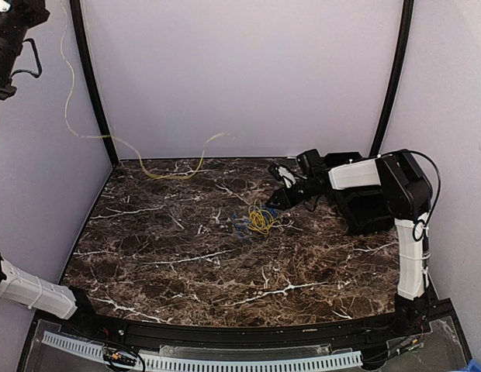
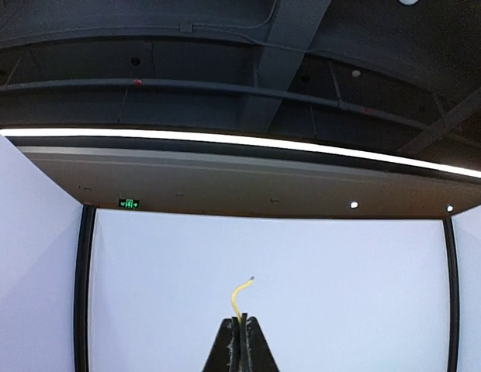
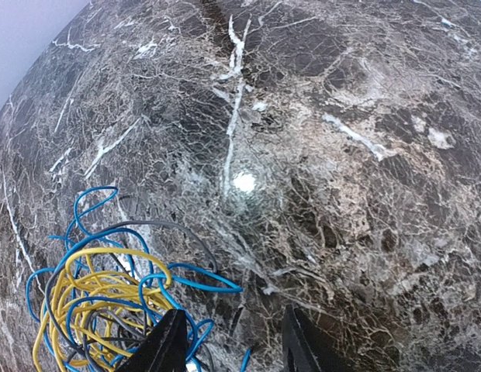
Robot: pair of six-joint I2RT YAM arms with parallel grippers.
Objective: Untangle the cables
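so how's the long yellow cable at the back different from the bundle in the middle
The long yellow cable is a single drawn-out strand; the bundle is a tight knot of yellow, blue and grey loops. The cable rises off the table, clamped in the left gripper; the bundle lies flat, unheld, with the open right gripper just over its edge. Both are thin, flexible wires.

A dark marble tabletop (image 1: 186, 256) is enclosed by white panels (image 1: 240, 70) at 9, 12 and 3 o'clock, edged by black poles (image 1: 91, 77). Overhead, a dark ceiling (image 2: 186, 46) is crossed by a light strip (image 2: 225, 141); a green sign (image 2: 129, 204) is lit toward 9 o'clock.
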